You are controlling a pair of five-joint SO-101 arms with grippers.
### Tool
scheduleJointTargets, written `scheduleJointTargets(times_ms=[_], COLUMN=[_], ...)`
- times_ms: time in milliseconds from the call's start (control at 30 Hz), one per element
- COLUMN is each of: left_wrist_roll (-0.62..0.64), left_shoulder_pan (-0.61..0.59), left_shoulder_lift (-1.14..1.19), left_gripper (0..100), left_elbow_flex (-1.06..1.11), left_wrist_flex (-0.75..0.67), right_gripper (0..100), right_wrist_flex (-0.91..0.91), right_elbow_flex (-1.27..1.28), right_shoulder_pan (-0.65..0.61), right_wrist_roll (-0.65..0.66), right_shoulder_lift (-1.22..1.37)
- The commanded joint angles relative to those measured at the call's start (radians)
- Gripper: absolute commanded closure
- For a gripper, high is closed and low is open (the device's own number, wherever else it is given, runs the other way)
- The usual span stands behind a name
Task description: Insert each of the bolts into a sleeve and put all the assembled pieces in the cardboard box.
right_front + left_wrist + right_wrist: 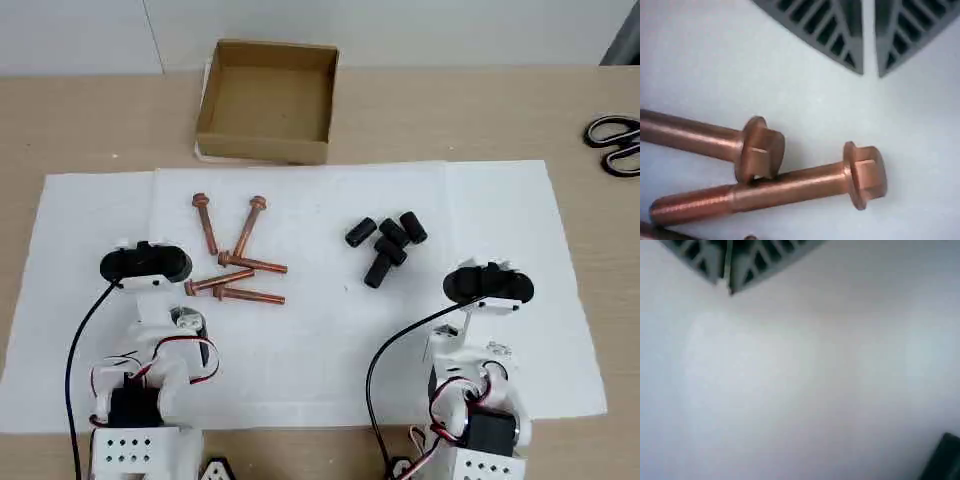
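Observation:
Several copper bolts [235, 262] lie loosely on the white sheet [300, 360], just right of the left arm [145, 265]. Several black sleeves [385, 245] are clustered mid-sheet, up and left of the right arm [487, 285]. The open-topped cardboard box [268, 100] stands empty at the back. In the left wrist view my left gripper [871, 74] hovers just above the sheet, a thin slit between its fingers and nothing held. Two bolts [790, 187] lie close by, one head [762, 150] resting on the other's shank. My right gripper [726, 287] is shut over bare sheet.
Scissors [615, 142] lie on the wooden table at the far right, off the sheet. A dark object's corner [945, 460] shows at the edge of the right wrist view. The sheet between the two arm bases is bare.

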Motion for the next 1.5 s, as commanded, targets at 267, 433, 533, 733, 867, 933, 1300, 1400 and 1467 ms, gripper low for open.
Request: scheduleJointTargets(times_ms=[267,433,533,733,867,933,1300,1400,1467], left_wrist_roll=[0.0,0.0,0.0,0.0,0.0,0.0,-0.005,-0.005,-0.005], left_shoulder_pan=[-0.003,-0.003,-0.003,-0.003,-0.003,-0.003,0.058,0.058,0.058], left_shoulder_lift=[-0.011,-0.011,-0.011,-0.011,-0.011,-0.011,-0.011,-0.011,-0.011], left_gripper=[99,99,99,99,99,99,99,99,99], left_elbow_flex=[-0.005,-0.005,-0.005,-0.005,-0.005,-0.005,-0.005,-0.005,-0.005], left_wrist_flex=[-0.014,-0.014,-0.014,-0.014,-0.014,-0.014,-0.018,-0.018,-0.018], right_gripper=[99.4,99.4,99.2,99.4,99.2,99.4,99.5,99.5,99.5], right_wrist_flex=[-0.018,-0.018,-0.018,-0.019,-0.021,-0.033,-0.038,-0.041,-0.041], right_elbow_flex=[0.0,0.0,0.0,0.0,0.0,0.003,0.005,0.005,0.005], right_shoulder_pan=[0.005,0.002,0.001,-0.001,-0.001,-0.001,-0.001,-0.005,-0.022], right_wrist_roll=[-0.006,-0.005,-0.005,-0.003,-0.003,-0.008,-0.008,-0.008,-0.006], right_shoulder_lift=[-0.008,-0.008,-0.008,-0.008,-0.008,-0.008,-0.008,-0.008,-0.008])
